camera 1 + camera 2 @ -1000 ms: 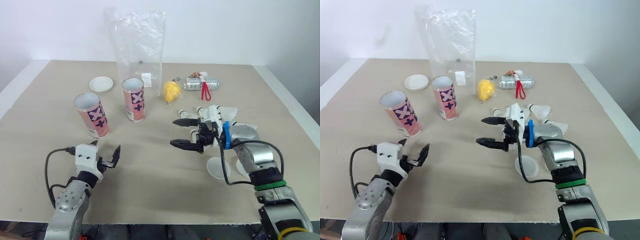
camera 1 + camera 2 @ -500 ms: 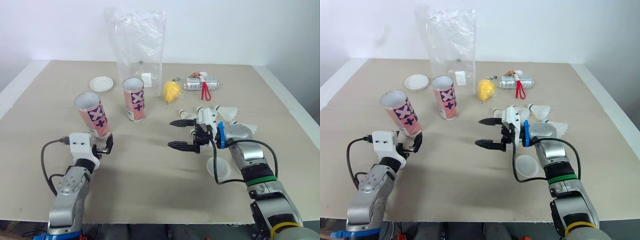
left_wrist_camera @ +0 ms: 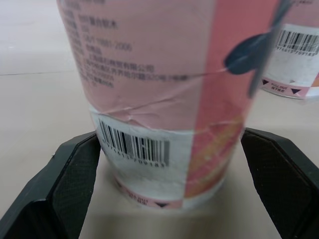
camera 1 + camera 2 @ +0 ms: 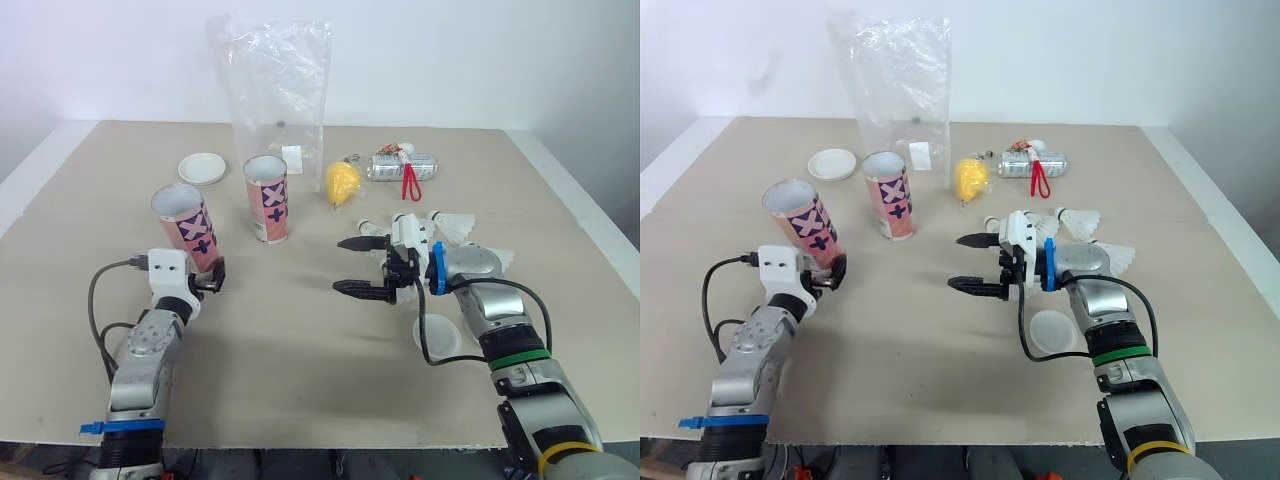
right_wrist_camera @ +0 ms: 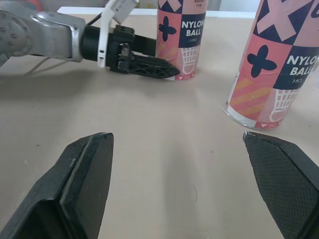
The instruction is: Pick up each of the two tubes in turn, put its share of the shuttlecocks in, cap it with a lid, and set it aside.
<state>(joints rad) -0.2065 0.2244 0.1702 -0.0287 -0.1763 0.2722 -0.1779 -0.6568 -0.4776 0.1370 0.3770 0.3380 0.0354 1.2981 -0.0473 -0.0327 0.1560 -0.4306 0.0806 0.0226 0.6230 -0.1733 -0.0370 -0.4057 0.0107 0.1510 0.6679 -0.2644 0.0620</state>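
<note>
Two pink patterned tubes stand upright with open tops, the left tube (image 4: 188, 229) and the second tube (image 4: 267, 198). My left gripper (image 4: 207, 279) is open at the foot of the left tube (image 3: 164, 99); its fingers (image 3: 75, 174) flank the tube's base on both sides. My right gripper (image 4: 358, 266) is open and holds nothing, hovering over bare table right of the second tube (image 5: 274, 64). White shuttlecocks (image 4: 462, 224) lie behind the right arm. One white lid (image 4: 203, 167) rests at the back left, and another lid (image 4: 440, 336) lies under the right forearm.
A tall clear plastic bag (image 4: 281, 90) stands behind the second tube. A yellow object (image 4: 343, 183) and a silver can with a red strap (image 4: 402, 166) lie at the back right. The beige table (image 4: 300, 360) runs to a white border at the edges.
My left gripper has moved forward from the near table to the base of the left tube, its fingers now either side of it. My right gripper has drifted slightly left.
</note>
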